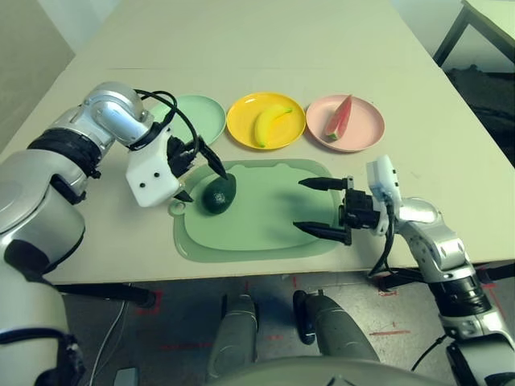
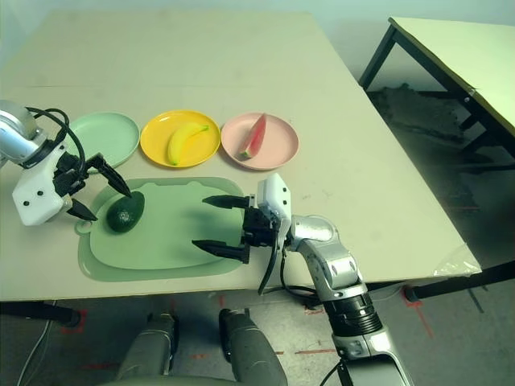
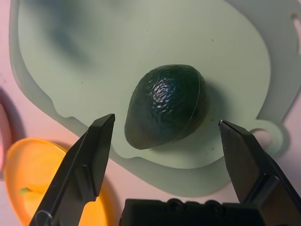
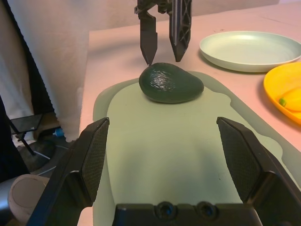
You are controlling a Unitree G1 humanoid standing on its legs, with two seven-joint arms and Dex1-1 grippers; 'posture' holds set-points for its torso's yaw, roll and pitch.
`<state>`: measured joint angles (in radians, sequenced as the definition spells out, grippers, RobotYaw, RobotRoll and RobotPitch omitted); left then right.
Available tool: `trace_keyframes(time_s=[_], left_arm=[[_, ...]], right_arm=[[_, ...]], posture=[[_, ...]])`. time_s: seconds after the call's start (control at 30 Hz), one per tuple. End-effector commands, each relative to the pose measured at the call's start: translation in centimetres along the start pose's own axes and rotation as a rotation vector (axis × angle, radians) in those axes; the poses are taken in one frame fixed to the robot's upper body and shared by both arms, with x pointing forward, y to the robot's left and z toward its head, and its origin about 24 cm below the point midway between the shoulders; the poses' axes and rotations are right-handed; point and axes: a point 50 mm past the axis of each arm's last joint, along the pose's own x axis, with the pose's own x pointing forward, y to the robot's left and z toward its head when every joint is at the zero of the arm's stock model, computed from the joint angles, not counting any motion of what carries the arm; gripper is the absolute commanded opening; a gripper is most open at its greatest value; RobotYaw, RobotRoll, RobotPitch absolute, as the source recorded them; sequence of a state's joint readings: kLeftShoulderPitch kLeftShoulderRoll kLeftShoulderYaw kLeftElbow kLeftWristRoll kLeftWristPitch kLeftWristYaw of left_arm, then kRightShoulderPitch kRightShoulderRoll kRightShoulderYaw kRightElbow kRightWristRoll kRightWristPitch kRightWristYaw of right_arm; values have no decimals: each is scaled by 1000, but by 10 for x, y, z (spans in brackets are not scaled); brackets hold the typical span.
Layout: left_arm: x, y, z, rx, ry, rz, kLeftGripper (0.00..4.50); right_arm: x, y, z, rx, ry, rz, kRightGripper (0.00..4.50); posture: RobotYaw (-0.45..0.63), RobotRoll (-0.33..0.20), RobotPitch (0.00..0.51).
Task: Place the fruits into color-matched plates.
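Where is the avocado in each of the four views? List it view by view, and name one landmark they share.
Left eye: avocado at the mat's left end, under the left gripper.
Right eye: same spot.
Left wrist: centre, between the open fingers.
Right wrist: far end of the mat.
Shared landmark: the green mat.

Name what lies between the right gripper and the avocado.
Only bare mat: nothing else lies between the open right gripper and the avocado. The head views and the right wrist view show it.
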<state>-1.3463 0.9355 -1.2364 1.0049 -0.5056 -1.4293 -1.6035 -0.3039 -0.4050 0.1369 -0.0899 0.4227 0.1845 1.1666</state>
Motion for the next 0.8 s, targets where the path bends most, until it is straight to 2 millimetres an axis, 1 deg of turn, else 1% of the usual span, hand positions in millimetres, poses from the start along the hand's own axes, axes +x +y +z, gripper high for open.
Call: trace_keyframes(time_s=[0.03, 0.37, 0.8], left_arm=[[2, 0, 1, 51, 6, -38, 4500], [10, 0, 1, 85, -6, -71, 4500], [21, 8, -1, 96, -27, -59, 4500]], right_arm=[[2, 3, 1, 4, -4, 10, 4478], [2, 3, 3, 3, -1, -3, 4478], [6, 9, 6, 5, -10, -11, 4478]], posture=[[-123, 0, 182], [-144, 0, 183], [-171, 0, 180]])
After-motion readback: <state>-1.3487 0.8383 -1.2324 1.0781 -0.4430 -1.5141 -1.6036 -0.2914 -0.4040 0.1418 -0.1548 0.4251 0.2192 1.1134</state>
